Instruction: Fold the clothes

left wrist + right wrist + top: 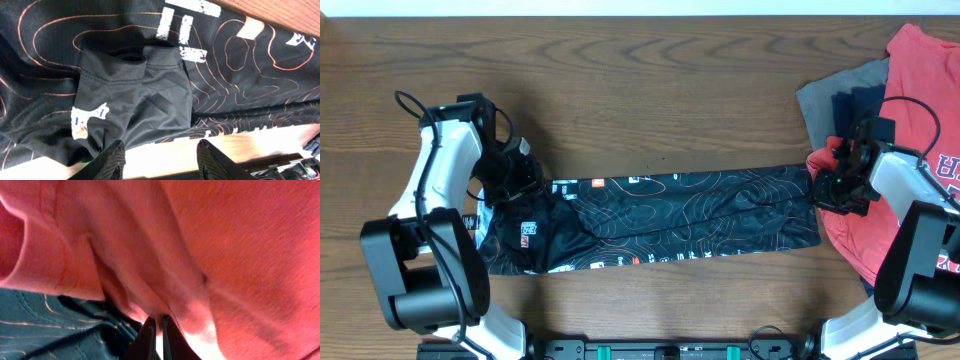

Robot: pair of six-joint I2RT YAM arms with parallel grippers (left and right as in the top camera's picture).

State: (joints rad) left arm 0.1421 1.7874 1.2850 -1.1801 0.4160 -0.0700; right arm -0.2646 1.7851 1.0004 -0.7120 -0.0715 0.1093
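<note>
The black jersey [690, 215] with orange contour lines lies folded into a long band across the table's middle. Its left sleeve is bunched in the left wrist view [135, 100]. My left gripper [515, 175] is at the jersey's left end, open and empty [160, 160], with bare wood between its fingers just off the sleeve. My right gripper [835, 185] is at the jersey's right end, where a red T-shirt [920, 90] overlaps it. Its fingers [156, 340] are shut on a fold of the red T-shirt [225, 255], and the jersey [50, 325] shows dark beside them.
A grey garment [835, 90] and a navy one [860, 105] lie under the red T-shirt at the back right. The wooden table [650, 80] stretches behind the jersey. A black rail [670, 350] runs along the front edge.
</note>
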